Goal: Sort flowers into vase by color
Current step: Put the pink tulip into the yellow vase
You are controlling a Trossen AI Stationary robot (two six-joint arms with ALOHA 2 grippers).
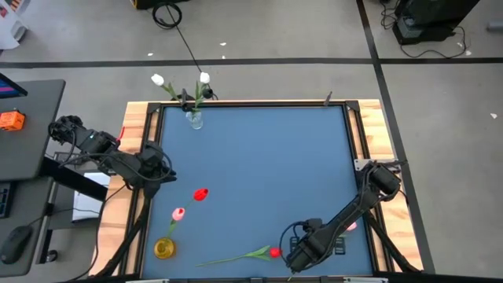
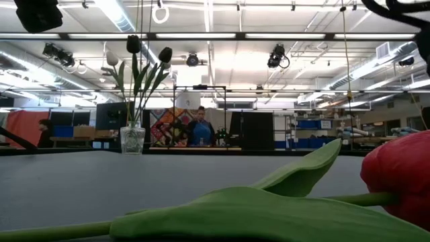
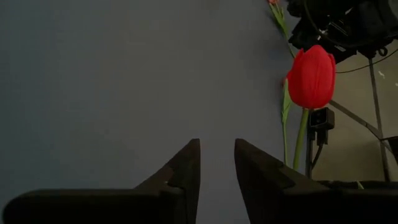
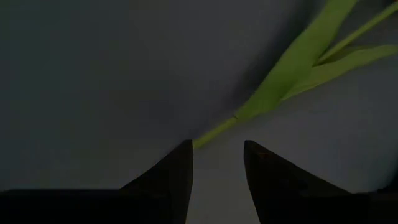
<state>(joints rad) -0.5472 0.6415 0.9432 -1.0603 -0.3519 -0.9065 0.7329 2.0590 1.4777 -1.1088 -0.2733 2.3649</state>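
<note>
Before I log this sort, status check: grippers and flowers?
Left gripper open, empty, left edge. Right gripper open over the loose red tulip's stem. Clear vase holds white tulips. Nothing blocking.

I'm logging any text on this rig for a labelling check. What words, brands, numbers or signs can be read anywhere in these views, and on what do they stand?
None can be read.
Colourful panel in the room behind the table: patterned, no legible words.
Orange item on the side desk: any marking too small to read.
Clear vase, yellow vase, blue table top: no print visible.
</note>
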